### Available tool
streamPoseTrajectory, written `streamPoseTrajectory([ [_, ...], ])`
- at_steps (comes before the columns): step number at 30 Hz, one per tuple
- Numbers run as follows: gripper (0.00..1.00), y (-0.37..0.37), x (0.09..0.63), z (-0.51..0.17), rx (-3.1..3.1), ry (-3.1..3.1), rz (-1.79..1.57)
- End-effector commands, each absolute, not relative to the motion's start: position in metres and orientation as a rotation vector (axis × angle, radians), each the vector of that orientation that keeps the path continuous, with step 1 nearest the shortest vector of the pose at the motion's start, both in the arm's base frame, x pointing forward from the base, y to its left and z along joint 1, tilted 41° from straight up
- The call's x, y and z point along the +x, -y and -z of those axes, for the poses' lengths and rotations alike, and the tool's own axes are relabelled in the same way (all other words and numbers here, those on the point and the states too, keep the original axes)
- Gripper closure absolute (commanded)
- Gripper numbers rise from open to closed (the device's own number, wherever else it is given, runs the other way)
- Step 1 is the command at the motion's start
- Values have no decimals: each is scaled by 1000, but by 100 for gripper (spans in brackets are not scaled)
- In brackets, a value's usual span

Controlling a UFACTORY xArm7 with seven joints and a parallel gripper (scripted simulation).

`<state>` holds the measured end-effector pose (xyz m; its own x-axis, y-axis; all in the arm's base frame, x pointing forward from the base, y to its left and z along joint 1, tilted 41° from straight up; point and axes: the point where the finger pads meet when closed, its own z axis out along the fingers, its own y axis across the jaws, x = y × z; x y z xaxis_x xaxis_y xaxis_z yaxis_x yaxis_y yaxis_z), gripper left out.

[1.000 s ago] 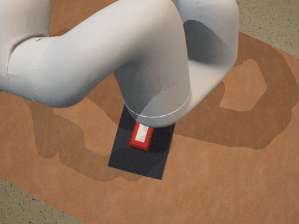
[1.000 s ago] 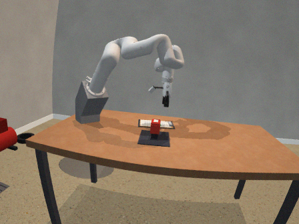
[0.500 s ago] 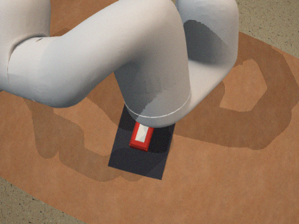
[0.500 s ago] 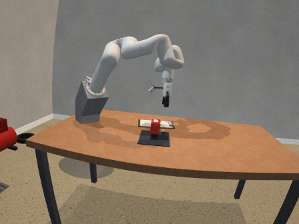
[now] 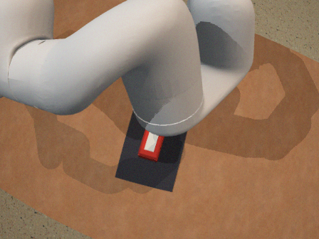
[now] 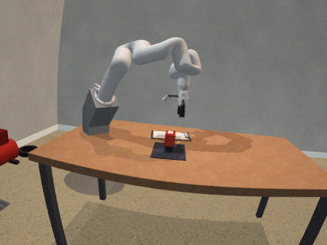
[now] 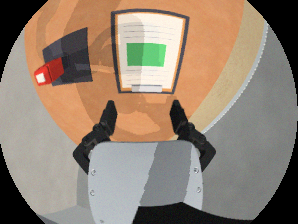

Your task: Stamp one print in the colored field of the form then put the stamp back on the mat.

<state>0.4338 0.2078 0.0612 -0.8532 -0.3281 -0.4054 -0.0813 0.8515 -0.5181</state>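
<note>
The red stamp [image 5: 151,145] [image 6: 169,138] [image 7: 48,74] with a white top stands upright on the dark mat [image 5: 142,174] [image 6: 160,153] [image 7: 76,46]. Behind the mat lies the white form [image 6: 182,135] [image 7: 127,23] with its green field [image 7: 147,54]; no dark mark shows on it. My gripper [image 6: 180,111] [image 7: 143,106] is open and empty. It hangs high above the table, over the form and behind the stamp. In the top view the arm hides the form and the gripper.
The arm's grey base [image 6: 96,114] stands at the table's back left corner. The wooden table [image 6: 237,168] [image 5: 231,199] stretches wide to the right. A red object [image 6: 5,149] stands on the floor at the left.
</note>
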Motion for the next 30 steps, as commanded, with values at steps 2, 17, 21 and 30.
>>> streamPoseTrajectory([
  [2, 0, -210, 434, -62, -302, -2533, 675],
  [17, 0, -210, 433, -62, -306, -2533, 677],
  [21, 0, -211, 432, -65, -391, -2533, 702],
  [30, 0, -220, 422, -79, -909, -2478, 841],
])
